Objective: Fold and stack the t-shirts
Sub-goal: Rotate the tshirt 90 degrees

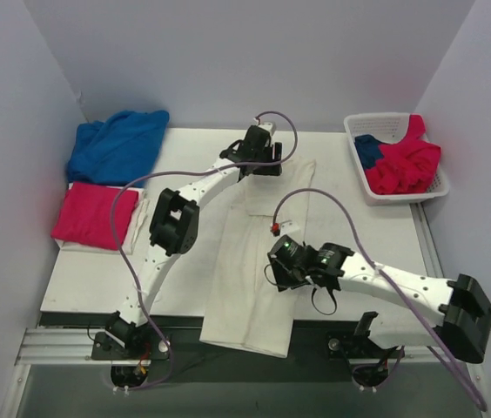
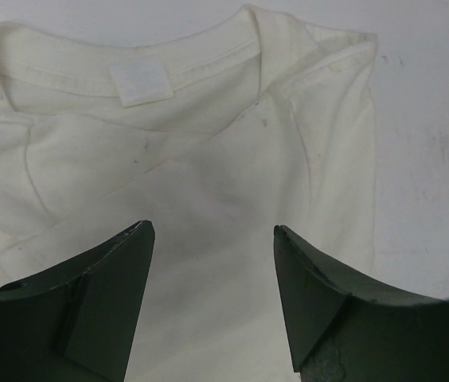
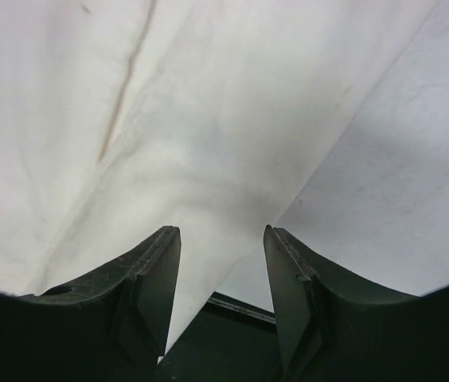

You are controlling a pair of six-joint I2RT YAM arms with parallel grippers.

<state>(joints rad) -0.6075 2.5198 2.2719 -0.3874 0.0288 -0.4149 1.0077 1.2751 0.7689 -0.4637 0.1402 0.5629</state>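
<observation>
A large cream-white t-shirt (image 1: 258, 261) lies as a long narrow strip down the middle of the table, its lower end hanging over the front edge. My left gripper (image 1: 259, 167) hovers open over the collar end; the left wrist view shows the neckline and label (image 2: 138, 83) beyond the spread gripper (image 2: 212, 227), with nothing between the fingers. My right gripper (image 1: 280, 272) is open over the strip's lower right edge. In the right wrist view the cloth (image 3: 208, 119) and the table's dark edge show between the gripper's (image 3: 221, 231) fingers. A folded crimson-pink t-shirt (image 1: 89, 218) and a rumpled royal blue t-shirt (image 1: 117, 144) lie far left.
A white lattice basket (image 1: 356, 132) at the back right holds a crimson shirt (image 1: 402, 164) and a blue one (image 1: 367, 150). A white cloth (image 1: 137, 228) lies under the pink shirt. Walls close in on the left, back and right. Bare table (image 1: 359, 226) lies right of the strip.
</observation>
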